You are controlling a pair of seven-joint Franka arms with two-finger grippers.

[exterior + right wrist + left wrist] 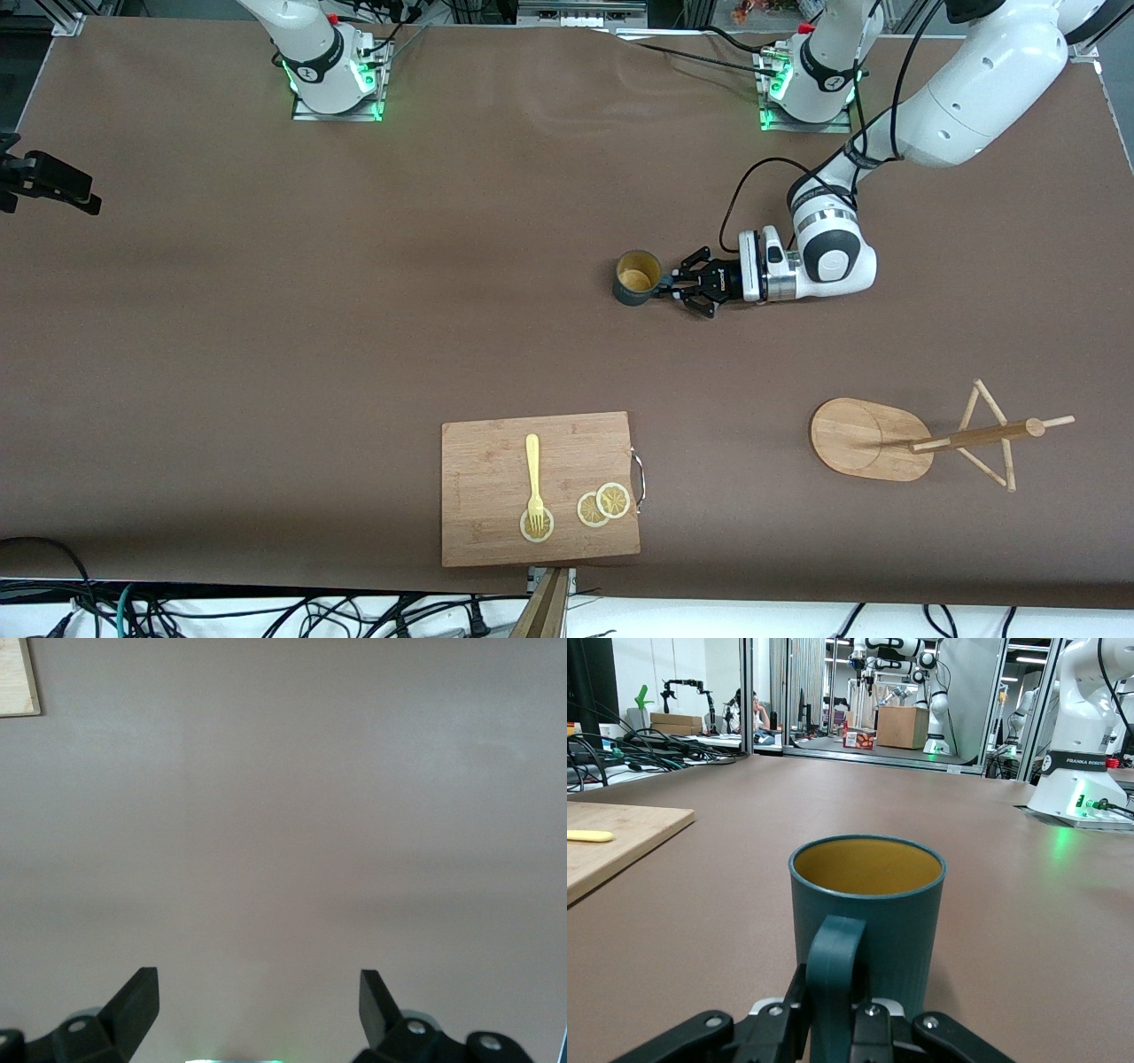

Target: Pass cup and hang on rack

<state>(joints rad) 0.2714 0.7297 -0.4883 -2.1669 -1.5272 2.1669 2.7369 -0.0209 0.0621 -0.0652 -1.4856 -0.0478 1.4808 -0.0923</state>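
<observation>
The dark teal cup [637,276] stands upright near the middle of the table, its yellowish inside showing. Its handle points toward the left arm's end of the table. My left gripper [671,285] lies low and level at the cup, shut on the handle. In the left wrist view the cup [868,904] fills the centre, and the left gripper [837,992] clamps the handle from both sides. The bamboo rack [864,439] stands nearer to the front camera, toward the left arm's end. My right gripper [258,992] is open over bare table and holds nothing.
A wooden cutting board [478,478] lies near the table's front edge with a yellow fork [533,478] and lemon slices [604,503] on it. My black right gripper juts in at the right arm's end.
</observation>
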